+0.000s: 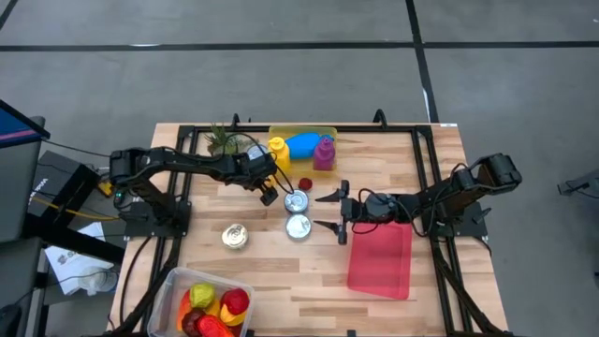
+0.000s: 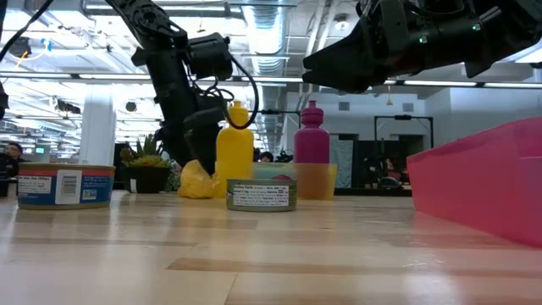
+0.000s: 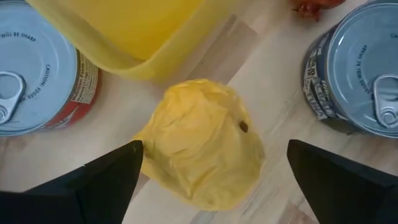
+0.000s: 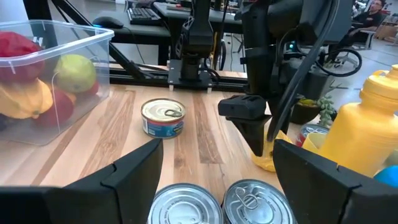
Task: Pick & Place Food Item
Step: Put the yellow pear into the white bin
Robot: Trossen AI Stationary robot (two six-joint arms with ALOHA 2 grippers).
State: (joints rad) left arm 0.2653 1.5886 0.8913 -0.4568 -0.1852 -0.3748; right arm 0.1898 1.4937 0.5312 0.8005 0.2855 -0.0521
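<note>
Tools were both open and held nothing. The left tool (image 3: 211, 180) hung just over a soft yellow food item (image 3: 202, 140) on the table (image 1: 281, 281), beside the yellow bottle (image 1: 278, 150). The right tool (image 1: 337, 213) waited by two cans (image 1: 298, 213), near the pink tray (image 1: 381, 257). A clear box (image 1: 201, 300) of fruit sat at the near left.

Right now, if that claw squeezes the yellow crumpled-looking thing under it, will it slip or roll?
The yellow thing is lumpy and rounded, so it could wobble or roll. It looks wrinkled, maybe slippery. The open left gripper straddles it, so centred squeezing probably holds.
</note>
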